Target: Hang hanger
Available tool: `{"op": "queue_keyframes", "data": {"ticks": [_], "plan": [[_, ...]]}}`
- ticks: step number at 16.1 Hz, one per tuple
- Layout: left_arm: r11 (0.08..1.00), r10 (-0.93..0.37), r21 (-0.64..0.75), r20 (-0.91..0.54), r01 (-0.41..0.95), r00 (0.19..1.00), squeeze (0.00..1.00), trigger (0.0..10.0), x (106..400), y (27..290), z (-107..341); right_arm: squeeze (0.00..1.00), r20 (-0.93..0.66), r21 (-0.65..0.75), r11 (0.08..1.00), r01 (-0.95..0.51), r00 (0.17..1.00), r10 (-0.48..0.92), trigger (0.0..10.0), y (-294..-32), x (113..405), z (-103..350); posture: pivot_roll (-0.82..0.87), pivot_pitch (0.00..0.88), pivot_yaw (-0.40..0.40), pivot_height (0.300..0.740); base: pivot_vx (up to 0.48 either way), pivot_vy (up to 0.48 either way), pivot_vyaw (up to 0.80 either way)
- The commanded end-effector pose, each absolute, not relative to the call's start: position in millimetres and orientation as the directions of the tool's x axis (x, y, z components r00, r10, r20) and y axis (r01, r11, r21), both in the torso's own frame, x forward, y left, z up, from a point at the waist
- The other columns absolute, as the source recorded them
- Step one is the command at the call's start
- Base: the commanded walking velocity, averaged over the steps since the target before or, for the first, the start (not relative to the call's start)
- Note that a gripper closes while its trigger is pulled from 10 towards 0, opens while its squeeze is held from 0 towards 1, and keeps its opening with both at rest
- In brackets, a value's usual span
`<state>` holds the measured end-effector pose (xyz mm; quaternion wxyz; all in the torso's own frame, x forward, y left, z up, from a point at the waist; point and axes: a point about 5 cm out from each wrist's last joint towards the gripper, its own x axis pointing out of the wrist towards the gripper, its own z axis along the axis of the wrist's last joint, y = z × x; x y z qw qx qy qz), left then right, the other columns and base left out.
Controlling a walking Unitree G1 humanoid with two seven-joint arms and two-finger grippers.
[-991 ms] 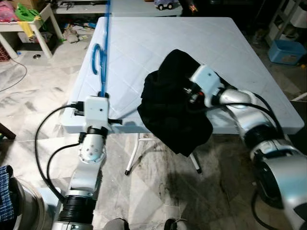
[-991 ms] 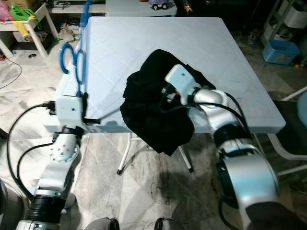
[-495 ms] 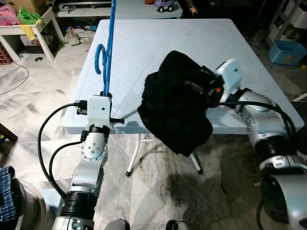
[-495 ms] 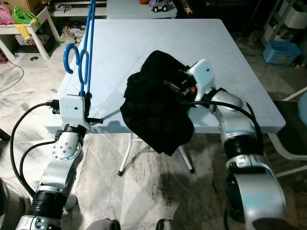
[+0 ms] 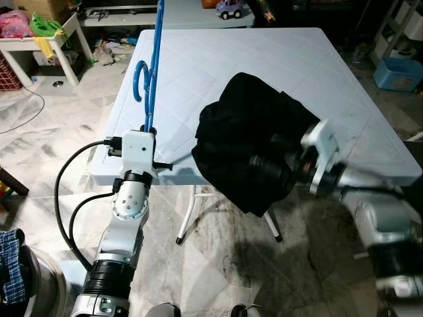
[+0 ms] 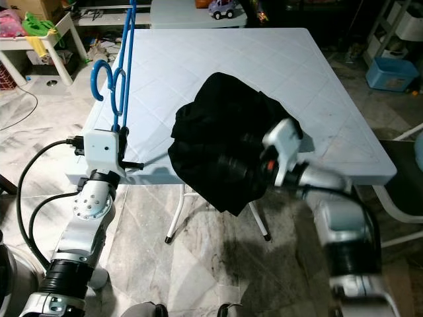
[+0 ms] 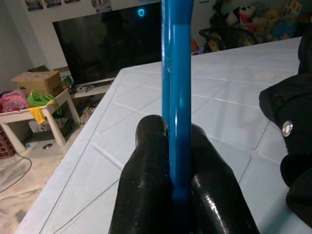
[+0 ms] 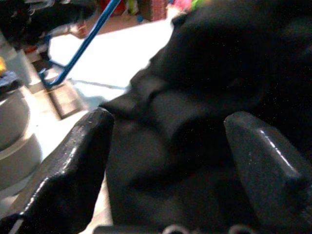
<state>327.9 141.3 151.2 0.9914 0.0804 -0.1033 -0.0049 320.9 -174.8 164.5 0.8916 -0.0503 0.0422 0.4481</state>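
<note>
A blue plastic hanger (image 5: 154, 66) stands upright at the left front corner of the light blue table (image 5: 225, 53), its hook (image 5: 138, 82) pointing left. My left gripper (image 7: 178, 134) is shut on the hanger's bar (image 7: 176, 73) from below. A black garment (image 5: 254, 142) lies bunched on the table and droops over its front edge. My right gripper (image 8: 168, 131) is open, its two fingers (image 8: 80, 161) spread wide with the garment's folds (image 8: 204, 87) just ahead of them. The right arm (image 5: 324, 165) is blurred, at the table's front right edge.
A small white table (image 5: 39, 30) with toys stands at the far left, a blue bin (image 5: 400, 69) at the far right. A toy car (image 5: 230, 8) sits behind the table. A white chair (image 6: 406, 172) is on my right. Folding table legs (image 5: 188, 214) stand on marble floor.
My right arm has swung level, back and to the right, to the table's front edge beside the hanging garment. The left gripper still holds the hanger upright.
</note>
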Motion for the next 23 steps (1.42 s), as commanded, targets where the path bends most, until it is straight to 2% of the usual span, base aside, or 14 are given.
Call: {"op": "queue_keyframes", "data": {"ticks": [1, 6, 9, 14, 15, 17, 19, 20, 21, 22, 23], "plan": [[0.987, -0.042, 0.160, 0.222, 0.006, 0.974, 0.00, 10.0, 329, 139, 155, 1.00, -0.121, -0.034, 0.553, -0.833, 0.553, 0.825, 10.0, -167, 316, 166, -0.06, 0.104, 0.027, 0.740, 0.000, 0.000, 0.00], [0.987, -0.042, 0.160, 0.220, 0.006, 0.975, 0.00, 10.0, 326, 142, 154, 1.00, -0.115, 0.105, 0.491, -0.865, 0.480, 0.870, 10.0, -137, 312, 146, -0.03, 0.119, 0.024, 0.740, 0.000, 0.000, 0.00], [0.986, -0.033, 0.164, 0.221, -0.004, 0.975, 0.00, 10.0, 324, 146, 155, 1.00, -0.119, 0.149, 0.491, -0.858, 0.478, 0.870, 10.0, -121, 321, 136, -0.01, 0.125, 0.021, 0.740, 0.000, 0.000, 0.00], [0.985, -0.024, 0.169, 0.221, -0.014, 0.975, 0.00, 10.0, 321, 149, 155, 1.00, -0.200, 0.152, 0.587, -0.796, 0.557, 0.806, 10.0, -99, 345, 123, 0.01, 0.130, 0.017, 0.740, 0.000, 0.000, 0.00], [0.985, -0.023, 0.170, 0.222, -0.016, 0.975, 0.00, 10.0, 321, 150, 156, 0.95, -0.223, 0.114, 0.644, -0.756, 0.613, 0.758, 10.0, -97, 355, 124, 0.02, 0.132, 0.015, 0.740, 0.000, 0.000, 0.00], [0.985, -0.022, 0.172, 0.221, -0.017, 0.975, 0.00, 10.0, 320, 151, 156, 0.90, -0.231, 0.065, 0.695, -0.717, 0.666, 0.709, 10.0, -94, 367, 131, 0.03, 0.133, 0.014, 0.740, 0.000, 0.000, 0.00], [0.985, -0.020, 0.173, 0.220, -0.018, 0.975, 0.00, 10.0, 319, 151, 155, 0.39, -0.246, 0.030, 0.741, -0.671, 0.713, 0.656, 10.0, -96, 375, 135, 0.03, 0.131, 0.011, 0.740, 0.000, 0.000, 0.00], [0.985, -0.017, 0.171, 0.218, -0.021, 0.976, 0.00, 10.0, 319, 151, 155, 0.29, -0.259, 0.009, 0.773, -0.635, 0.745, 0.615, 10.0, -99, 379, 136, 0.03, 0.131, 0.010, 0.740, 0.000, 0.000, 0.00], [0.985, -0.017, 0.170, 0.217, -0.021, 0.976, 0.00, 10.0, 318, 150, 155, 0.07, -0.277, -0.055, 0.805, -0.590, 0.784, 0.555, 10.0, -103, 384, 137, 0.03, 0.131, 0.010, 0.740, 0.000, 0.000, 0.00], [0.985, -0.017, 0.170, 0.217, -0.021, 0.976, 0.00, 10.0, 318, 150, 155, 0.00, -0.273, -0.062, 0.820, -0.569, 0.800, 0.534, 10.0, -105, 386, 139, 0.03, 0.131, 0.011, 0.740, 0.000, 0.000, 0.00], [0.985, -0.020, 0.169, 0.215, -0.017, 0.976, 0.00, 10.0, 318, 149, 155, 0.00, -0.244, -0.081, 0.850, -0.520, 0.838, 0.489, 10.0, -108, 392, 147, 0.03, 0.131, 0.011, 0.740, 0.000, 0.000, 0.00]]}}
